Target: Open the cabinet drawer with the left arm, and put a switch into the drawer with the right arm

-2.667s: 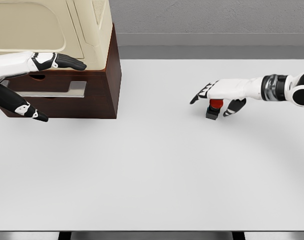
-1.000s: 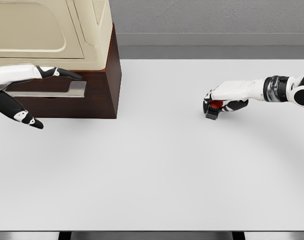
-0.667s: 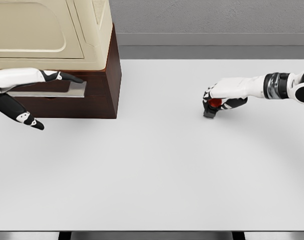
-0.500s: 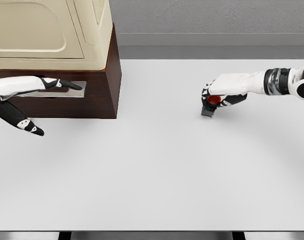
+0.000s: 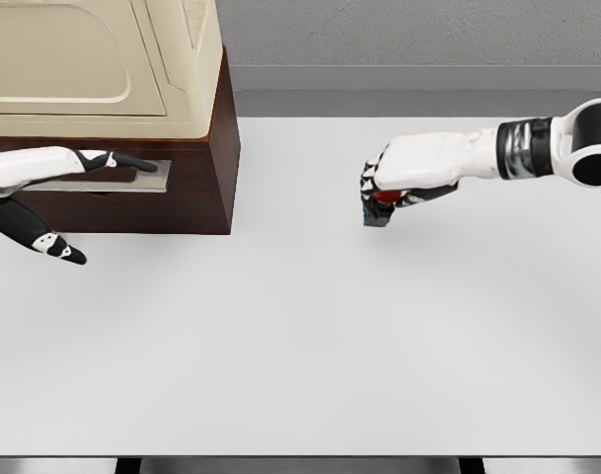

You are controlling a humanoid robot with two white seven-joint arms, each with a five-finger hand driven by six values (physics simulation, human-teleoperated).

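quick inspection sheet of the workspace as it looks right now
surface: white table, mostly bare
job's things: cabinet at the far left, its drawer looks closed; switch with red button, in the right hand
clutter: nothing seen
grippers: left hand lies with fingers extended on the drawer's metal handle, thumb below; right hand curled around the switch
cables: nothing seen
surroundings: grey wall behind the table

No legible text or labels anywhere, seemingly.
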